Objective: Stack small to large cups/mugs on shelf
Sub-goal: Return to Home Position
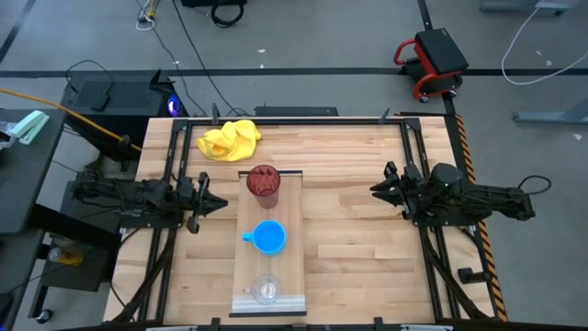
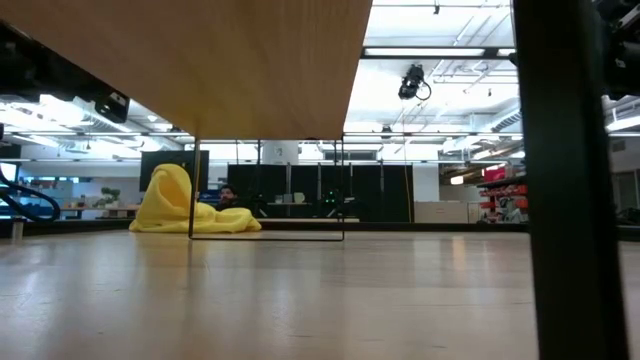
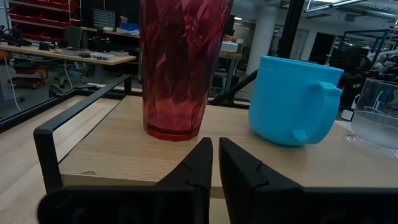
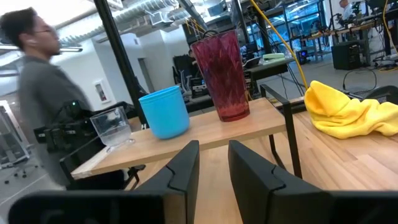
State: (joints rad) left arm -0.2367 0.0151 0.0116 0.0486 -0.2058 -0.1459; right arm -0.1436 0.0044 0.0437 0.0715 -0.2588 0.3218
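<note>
A pale wooden shelf on thin black legs stands in the middle of the table. Three vessels stand on it in a row. The tall dark red tumbler is at the far end, the blue mug in the middle, and the small clear cup at the near end. My left gripper waits level at the shelf's left side, shut, pointing at the tumbler. My right gripper waits at the shelf's right side, open, with nothing between its fingers.
A crumpled yellow cloth lies on the table beyond the shelf's far end, toward the left. A person shows in the room past the table in the right wrist view. Bare tabletop lies between each gripper and the shelf.
</note>
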